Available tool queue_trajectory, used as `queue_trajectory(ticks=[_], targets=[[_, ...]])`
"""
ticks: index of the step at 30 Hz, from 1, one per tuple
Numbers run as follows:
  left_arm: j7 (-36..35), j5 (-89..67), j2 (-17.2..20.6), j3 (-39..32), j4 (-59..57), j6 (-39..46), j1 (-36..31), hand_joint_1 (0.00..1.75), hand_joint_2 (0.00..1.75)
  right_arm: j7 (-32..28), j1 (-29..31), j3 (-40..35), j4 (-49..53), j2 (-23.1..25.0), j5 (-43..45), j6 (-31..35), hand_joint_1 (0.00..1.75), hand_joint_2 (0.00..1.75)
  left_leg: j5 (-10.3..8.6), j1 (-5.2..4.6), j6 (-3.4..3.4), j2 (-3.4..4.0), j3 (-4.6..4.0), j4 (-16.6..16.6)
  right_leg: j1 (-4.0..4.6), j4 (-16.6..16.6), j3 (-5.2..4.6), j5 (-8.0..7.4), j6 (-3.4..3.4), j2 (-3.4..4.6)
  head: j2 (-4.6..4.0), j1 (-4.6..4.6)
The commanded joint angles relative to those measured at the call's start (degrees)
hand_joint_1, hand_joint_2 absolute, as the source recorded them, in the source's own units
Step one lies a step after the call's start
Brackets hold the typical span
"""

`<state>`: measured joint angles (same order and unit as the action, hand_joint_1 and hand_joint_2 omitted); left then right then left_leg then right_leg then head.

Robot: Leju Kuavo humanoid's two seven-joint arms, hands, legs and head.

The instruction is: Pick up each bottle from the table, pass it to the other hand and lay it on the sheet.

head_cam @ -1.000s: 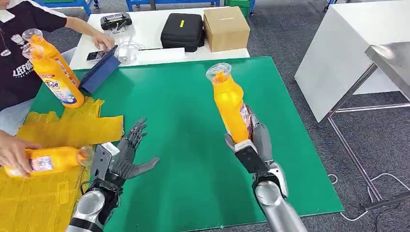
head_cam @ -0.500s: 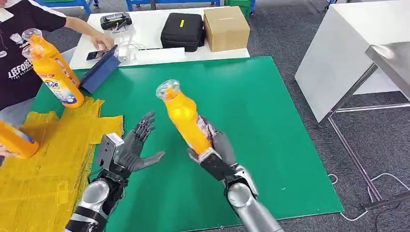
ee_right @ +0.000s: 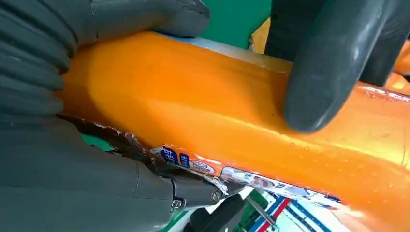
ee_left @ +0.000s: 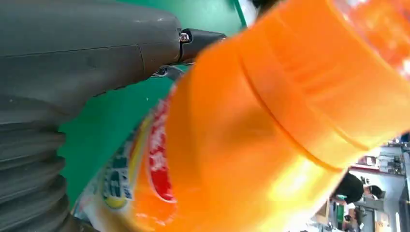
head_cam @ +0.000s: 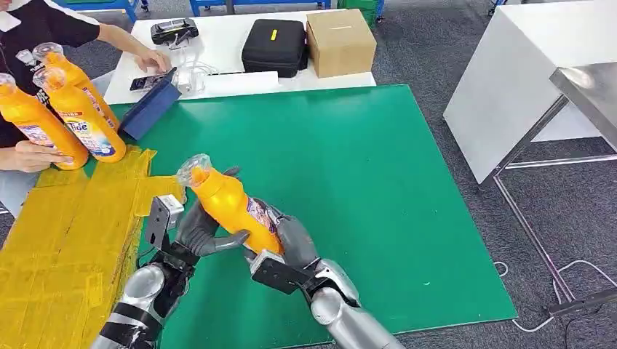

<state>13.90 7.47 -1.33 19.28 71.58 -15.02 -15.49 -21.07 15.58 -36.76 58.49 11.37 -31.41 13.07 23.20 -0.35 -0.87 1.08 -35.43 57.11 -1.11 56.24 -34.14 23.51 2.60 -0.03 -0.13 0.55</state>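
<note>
My right hand (head_cam: 285, 243) is gripping the orange bottle (head_cam: 229, 204) by its base, tilted above the green table (head_cam: 378, 182); my left hand (head_cam: 195, 231) is touching its side, fingers apart.

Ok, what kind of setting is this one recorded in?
Probably a robotics lab or test workshop, not a home: a green mat covers the work table, a black equipment case and cardboard box sit on a white table behind, and the floor is grey office carpet.

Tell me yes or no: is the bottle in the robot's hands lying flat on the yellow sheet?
No. In the head view the bottle is tilted in the air above the green table, held by the right hand, beside the yellow sheet.
</note>
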Motion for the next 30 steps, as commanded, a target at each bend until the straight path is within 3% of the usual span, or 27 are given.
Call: queue_trajectory(ticks=[1,6,7,8,30], targets=[[-0.8,3.7,0.9,2.5,-5.5,-2.7,-3.8,0.0,1.75,-1.0,2.0,-6.3,-4.9,-0.1,-0.5,0.7,1.75,1.75,0.04,0.09,0.07,-0.14,0.11,0.0,0.09,0.0,0.15,0.05,-0.1,-0.09,0.0,0.0],[-0.4,5.3,1.2,2.3,-6.4,-3.5,-4.1,0.0,1.75,-1.6,1.9,-6.4,-3.9,-0.4,0.5,0.9,1.75,1.75,0.12,0.17,0.11,-0.17,0.21,0.1,0.16,0.0,0.27,0.1,-0.15,-0.08,0.0,0.0],[-0.3,5.4,1.2,2.2,-6.4,-3.4,-4.0,0.3,1.75,-1.6,1.9,-6.4,-3.8,-0.4,0.6,0.9,1.75,1.75,0.04,0.08,0.06,-0.12,0.08,0.0,0.08,0.0,0.11,0.04,-0.08,-0.08,0.0,0.0],[-0.1,5.7,1.0,2.0,-6.3,-3.1,-4.0,1.75,1.75,-1.6,1.9,-6.4,-3.7,-0.5,1.0,0.9,1.75,1.75,0.08,0.13,0.09,-0.2,0.17,0.0,0.12,0.0,0.22,0.09,-0.13,-0.13,0.0,0.0],[0.1,6.5,0.7,1.3,-5.7,-2.0,-3.8,1.75,1.75,-1.9,1.5,-5.6,-2.8,-0.7,2.4,1.9,1.75,1.75,0.08,0.13,0.08,-0.18,0.13,0.1,0.12,0.0,0.2,0.08,-0.12,-0.12,0.0,0.0]])
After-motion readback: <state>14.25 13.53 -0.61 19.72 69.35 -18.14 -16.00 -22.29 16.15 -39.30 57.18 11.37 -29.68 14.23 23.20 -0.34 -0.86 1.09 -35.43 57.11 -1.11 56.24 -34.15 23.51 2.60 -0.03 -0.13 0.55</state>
